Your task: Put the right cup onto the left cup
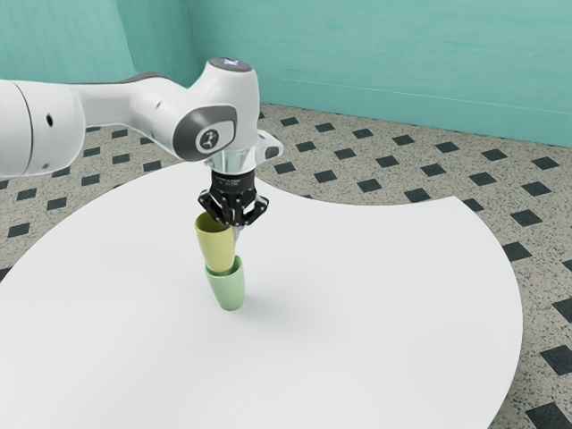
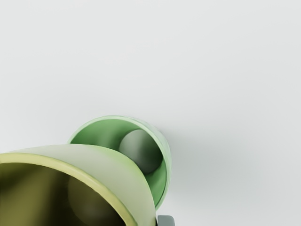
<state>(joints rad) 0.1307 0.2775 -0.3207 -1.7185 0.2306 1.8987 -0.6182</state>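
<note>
As gripper (image 1: 237, 223) holds yellow cup (image 1: 215, 246), green cup (image 1: 229, 291)

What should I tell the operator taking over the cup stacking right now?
Gripper: closed on the wall of the yellow tapered cup, near its rim.
Cups: the yellow one is held with its base at the rim of the light green tapered cup, which stands on the white table. The wrist view shows the yellow cup off to one side, with part of the green cup's inside in sight.
Done: yellow cup in hand, brought to the green one.
Left: probably center it, lower it in, release, back away. I can't tell whether the base has entered.
</note>
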